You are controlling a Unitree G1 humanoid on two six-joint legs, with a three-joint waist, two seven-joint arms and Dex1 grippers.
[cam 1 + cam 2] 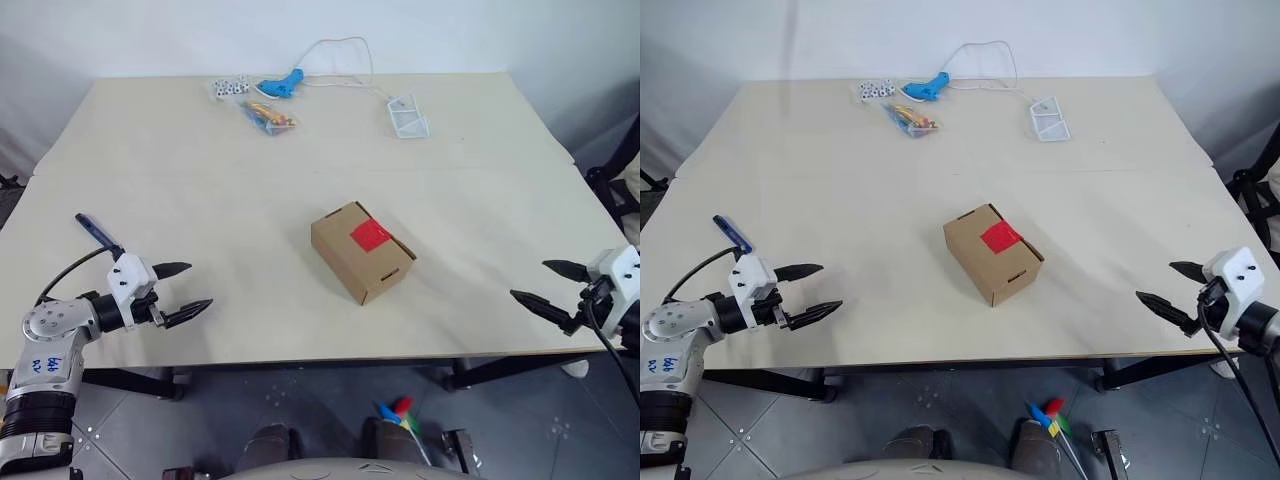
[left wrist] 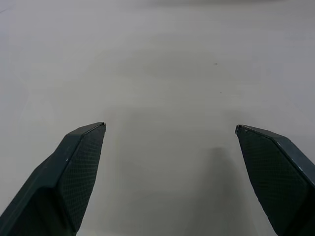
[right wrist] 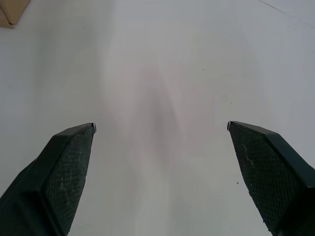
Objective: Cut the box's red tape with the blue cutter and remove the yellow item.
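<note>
The box (image 1: 362, 252), a small brown carton, sits closed near the middle of the table, with the red tape (image 1: 370, 236) across its top seam. The blue cutter (image 1: 97, 232) lies on the table at the left, just behind my left gripper (image 1: 190, 290). That gripper is open and empty, hovering over the table's front left, well left of the box. My right gripper (image 1: 545, 284) is also open and empty at the table's front right edge, well right of the box. The yellow item is hidden.
At the table's (image 1: 200, 180) far side lie a light-blue corded tool (image 1: 280, 86), a packet of colourful sticks (image 1: 267, 116), a cluster of small white pieces (image 1: 229, 88) and a small clear tray (image 1: 408, 117). A seam runs across the table behind the box.
</note>
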